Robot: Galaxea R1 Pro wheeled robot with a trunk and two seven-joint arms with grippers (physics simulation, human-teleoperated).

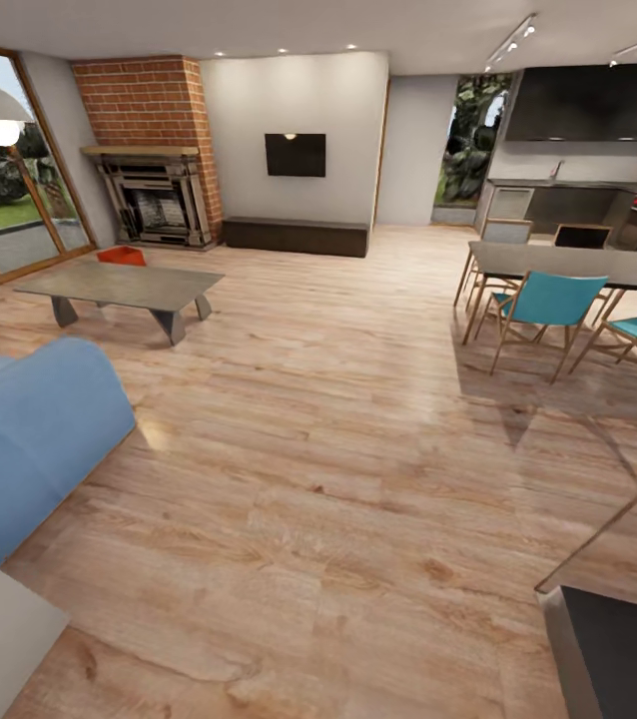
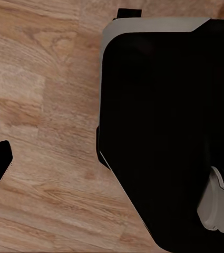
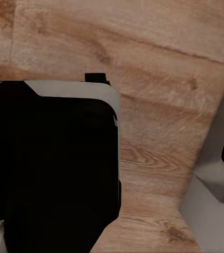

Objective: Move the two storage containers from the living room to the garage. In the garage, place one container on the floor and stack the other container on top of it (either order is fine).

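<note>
**Living room ahead, one orange-red bin in sight by the fireplace**

We look from the head camera across the light wood plank floor [image 1: 338, 419] of the living room. One orange-red open-top storage container [image 1: 121, 256] sits on that floor at the far side of the low grey coffee table [image 1: 119, 286], partly hidden behind its top, with the red brick fireplace [image 1: 154, 150] just beyond it. We cannot pick out a second container. A blue sofa [image 1: 29, 429] lies on our left, a dark wall-mounted television [image 1: 295, 155] hangs above a long dark low cabinet [image 1: 295, 237], and on our right a dark dining table [image 1: 578, 266] stands among turquoise chairs [image 1: 550, 305].

We cannot tell how far open the left hand or the right hand is, nor whether either has hold of anything: only one black fingertip can be made out in each wrist picture. What lies beyond each hand there is the robot's black base with its pale grey rim [image 2: 159, 132] [image 3: 54, 168], standing on the wood planks. The container cannot be placed relative to either hand; in the head camera's picture it is far off, across the room.
</note>
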